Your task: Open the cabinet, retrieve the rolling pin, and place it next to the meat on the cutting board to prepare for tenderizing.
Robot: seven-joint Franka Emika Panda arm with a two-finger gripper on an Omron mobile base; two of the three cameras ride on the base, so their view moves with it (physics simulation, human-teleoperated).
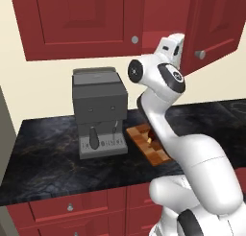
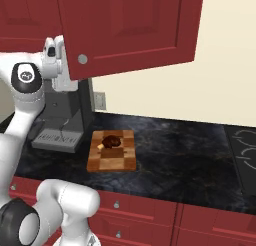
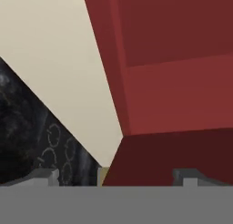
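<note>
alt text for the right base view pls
A dark-red cabinet door with a round silver knob stands swung open above a black stone counter, the white robot arm raised beside it. Below, the meat sits on a checkered cutting board beside a grey coffee machine.

Meat (image 2: 111,140) on cutting board (image 2: 112,157), right of coffee machine (image 2: 65,115).

- My own arm covers the right part of the cutting board (image 1: 144,140) in the left base view, and the meat (image 1: 151,134) barely peeks past it.
- The open cabinet (image 2: 127,25) door hides my gripper in the right base view.
- The cabinet's inside is partly hidden from me.
- My hand view crops the door at its bottom and right edges.
</note>
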